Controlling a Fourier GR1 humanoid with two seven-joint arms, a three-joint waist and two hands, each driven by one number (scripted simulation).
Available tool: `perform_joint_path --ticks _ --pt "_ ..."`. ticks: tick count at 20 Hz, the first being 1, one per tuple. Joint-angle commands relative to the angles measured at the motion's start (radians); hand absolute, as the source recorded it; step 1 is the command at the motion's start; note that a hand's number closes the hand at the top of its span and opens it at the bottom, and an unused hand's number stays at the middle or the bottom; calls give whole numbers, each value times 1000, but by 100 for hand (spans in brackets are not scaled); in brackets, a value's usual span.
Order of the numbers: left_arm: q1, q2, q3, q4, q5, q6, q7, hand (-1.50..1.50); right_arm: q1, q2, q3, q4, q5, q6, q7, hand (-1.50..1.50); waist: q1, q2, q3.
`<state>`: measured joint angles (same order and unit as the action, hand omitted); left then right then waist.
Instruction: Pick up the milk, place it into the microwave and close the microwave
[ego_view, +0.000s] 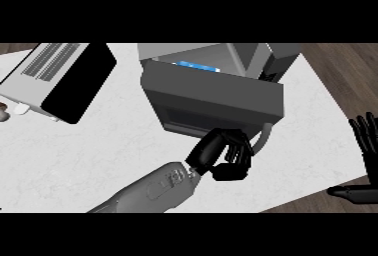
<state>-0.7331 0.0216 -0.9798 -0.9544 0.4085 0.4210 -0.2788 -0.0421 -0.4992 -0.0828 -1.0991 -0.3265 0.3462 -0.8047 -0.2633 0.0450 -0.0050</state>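
Milk carton (198, 66) is sitting inside the microwave (221, 57), only its blue-and-white top showing above the door edge. Microwave door (214, 102) is hanging partly swung in, dark grey with a darker window, a pale handle (264, 136) at its lower right. Left hand (225, 157) is pressing against the door's lower edge, fingers curled beside the handle, holding nothing that I can tell. Its grey forearm (159, 190) is coming up from the lower edge over the white marble worktop (81, 155). Right hand (363, 150) is resting open at the right edge, fingers up. A slot toaster is standing at the upper left.
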Motion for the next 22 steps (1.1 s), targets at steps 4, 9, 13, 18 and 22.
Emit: perform_joint_path --ticks 4,9,13,18,22 --pt "-135 -21 36 32 75 33 -8 150 -55 -35 5 -40 -28 64 7 -150 -63 20 2" --pt "-221 -20 70 75 117 55 1 150 -92 -35 13 -62 -64 90 26 -150 -84 28 6" --pt "-267 -20 75 118 136 64 1 150 -116 -41 27 -78 -82 110 47 -150 -109 41 8" --pt "-315 -20 89 170 166 78 11 150 -140 -77 33 -106 -102 145 73 -150 -138 45 8" --pt "-354 -20 100 176 188 99 2 150 -167 -74 61 -123 -132 192 100 -150 -150 57 14"
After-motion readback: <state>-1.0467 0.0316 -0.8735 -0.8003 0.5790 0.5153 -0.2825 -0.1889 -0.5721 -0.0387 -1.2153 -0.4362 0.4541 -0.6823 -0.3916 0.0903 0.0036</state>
